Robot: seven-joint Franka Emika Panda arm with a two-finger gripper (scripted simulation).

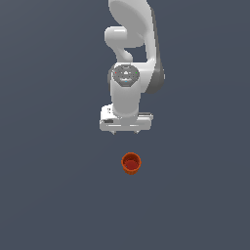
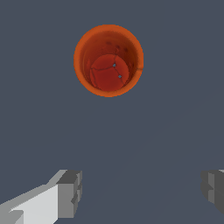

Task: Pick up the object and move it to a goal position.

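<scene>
Exterior view: a white robot arm (image 1: 132,44) reaches down over a plain dark grey floor (image 1: 49,195), its gripper (image 1: 126,132) pointing at the surface. The cup (image 1: 131,163) — small, orange-red, round, with a darker red inside — stands upright on the floor, open mouth up, just below the gripper in this picture and slightly toward the exterior view's right of its centre line. A strip of bare floor separates the cup from the gripper body; the two are near but apart. The cup is narrower than the white gripper body above it.

Wrist view: the cup (image 2: 108,60) is seen from above, its rim a full ring around the red bottom. The two fingers (image 2: 70,192) are spread wide — one grey pad at each side of the picture, with open floor (image 2: 140,153) between them. The gripper (image 2: 142,190) holds nothing. The cup does not lie between the fingers: it sits ahead of the gap between the pads, clear of both, and closer in line to the pad at the white finger than to the other pad (image 2: 213,189).
</scene>
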